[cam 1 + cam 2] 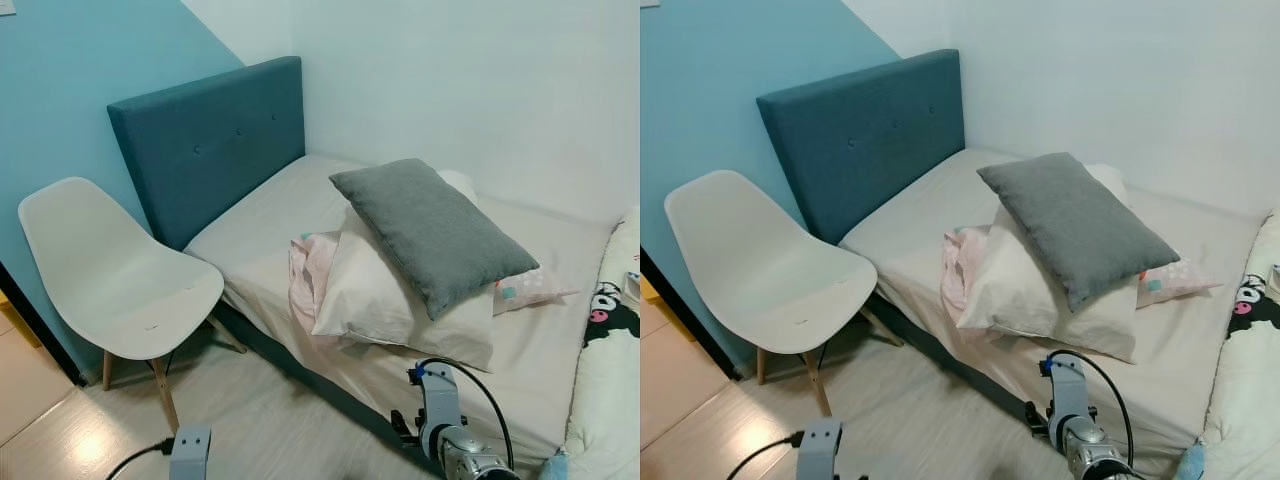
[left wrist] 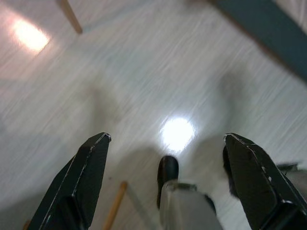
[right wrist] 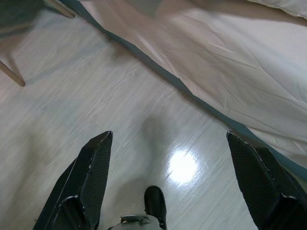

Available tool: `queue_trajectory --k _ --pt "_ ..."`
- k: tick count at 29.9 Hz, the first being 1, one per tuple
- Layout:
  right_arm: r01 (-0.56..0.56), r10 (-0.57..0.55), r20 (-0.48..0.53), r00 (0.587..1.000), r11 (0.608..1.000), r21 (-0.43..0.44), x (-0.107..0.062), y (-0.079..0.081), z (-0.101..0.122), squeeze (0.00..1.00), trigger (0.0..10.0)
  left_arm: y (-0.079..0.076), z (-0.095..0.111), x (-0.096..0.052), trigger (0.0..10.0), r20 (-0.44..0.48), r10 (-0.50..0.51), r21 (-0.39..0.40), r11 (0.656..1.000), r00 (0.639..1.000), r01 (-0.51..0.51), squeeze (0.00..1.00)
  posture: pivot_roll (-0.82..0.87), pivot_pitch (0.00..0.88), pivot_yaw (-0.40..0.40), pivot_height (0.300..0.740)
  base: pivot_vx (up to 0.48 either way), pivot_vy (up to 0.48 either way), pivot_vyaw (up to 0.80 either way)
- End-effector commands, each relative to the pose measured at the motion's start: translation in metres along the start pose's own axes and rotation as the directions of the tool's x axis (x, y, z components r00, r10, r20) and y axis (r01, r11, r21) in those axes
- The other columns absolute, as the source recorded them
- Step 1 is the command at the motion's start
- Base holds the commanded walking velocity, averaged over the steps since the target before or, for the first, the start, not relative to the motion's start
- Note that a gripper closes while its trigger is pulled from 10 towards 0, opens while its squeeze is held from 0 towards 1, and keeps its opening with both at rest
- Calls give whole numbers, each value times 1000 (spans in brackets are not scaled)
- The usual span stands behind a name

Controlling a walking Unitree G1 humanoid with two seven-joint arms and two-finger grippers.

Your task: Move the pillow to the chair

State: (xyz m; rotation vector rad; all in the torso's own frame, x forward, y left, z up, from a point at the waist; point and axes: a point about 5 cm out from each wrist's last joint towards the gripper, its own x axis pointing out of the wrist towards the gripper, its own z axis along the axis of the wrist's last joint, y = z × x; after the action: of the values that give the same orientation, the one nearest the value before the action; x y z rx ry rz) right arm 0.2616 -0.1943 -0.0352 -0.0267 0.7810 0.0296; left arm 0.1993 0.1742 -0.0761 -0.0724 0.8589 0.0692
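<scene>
Down at the bottom of our head views sit our two arms, hanging low over the pale wood-look floor (image 1: 270, 420). Our left gripper (image 2: 168, 158) points at the floor with its two black fingers (image 2: 86, 177) spread wide and nothing between them; our right gripper (image 3: 168, 172) hangs the same way, fingers (image 3: 91, 177) wide apart, beside the edge of the bed (image 1: 280, 220).

We can read no brand, label or writing anywhere. The nearest thing to it is a cartoon print, a black-and-white character, on the white quilt (image 1: 610, 330) at the right end of the bed; we cannot make out any lettering on it.

The grey pillow (image 1: 430, 232) lies on top of a larger cream pillow (image 1: 390, 300), tilted across it, in the middle of the bed. A pink cloth (image 1: 310, 270) is bunched against the cream pillow's left side, and a small pink patterned piece (image 1: 530, 288) pokes out from under it on the right.

The white shell chair (image 1: 115, 275) on wooden legs stands on the floor to the left of the bed, just beside the teal padded headboard (image 1: 210, 145) and against the blue wall (image 1: 70, 90). Its seat is bare. Between us and the pillow lie the strip of floor and the near side of the mattress.
</scene>
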Motion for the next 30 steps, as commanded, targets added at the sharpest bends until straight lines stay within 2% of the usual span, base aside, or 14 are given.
queue_trajectory --k 1,5,10,14,18,24,30 --pt "-13 13 -3 1000 1000 3 1 5 0 0 10000 3 4 0 10000 13 1 -8 1000 1000 -1 0 -172 0 10 710 0 0 0" --pt "-17 17 -4 1000 1000 -5 1 5 0 0 10000 3 10 2 10000 37 -2 -24 1000 999 3 0 -170 0 -2 710 0 0 0" --pt "-16 16 -4 1000 1000 -23 1 5 1 0 10000 3 8 1 10000 28 5 -37 999 1000 -4 0 -181 0 -6 710 0 0 0" --pt "-21 21 1 1000 999 -27 1 7 2 0 10000 5 -2 -1 10000 -4 7 -45 999 1000 -7 0 -183 0 17 710 0 0 0" --pt "-8 8 0 1000 1000 29 1 5 0 0 10000 9 -12 -3 10000 -37 13 -18 1000 999 -14 0 -179 0 11 710 0 0 0" --pt "-22 22 -3 1000 1000 -19 1 6 1 0 10000 12 -18 -5 10000 -53 23 -24 999 998 -25 0 -183 0 10 710 0 0 0" --pt "-14 14 -1 1000 1000 -1 1 5 0 0 10000 7 -20 -5 10000 -60 13 -12 1000 998 -13 0 -186 0 10 710 0 0 0"
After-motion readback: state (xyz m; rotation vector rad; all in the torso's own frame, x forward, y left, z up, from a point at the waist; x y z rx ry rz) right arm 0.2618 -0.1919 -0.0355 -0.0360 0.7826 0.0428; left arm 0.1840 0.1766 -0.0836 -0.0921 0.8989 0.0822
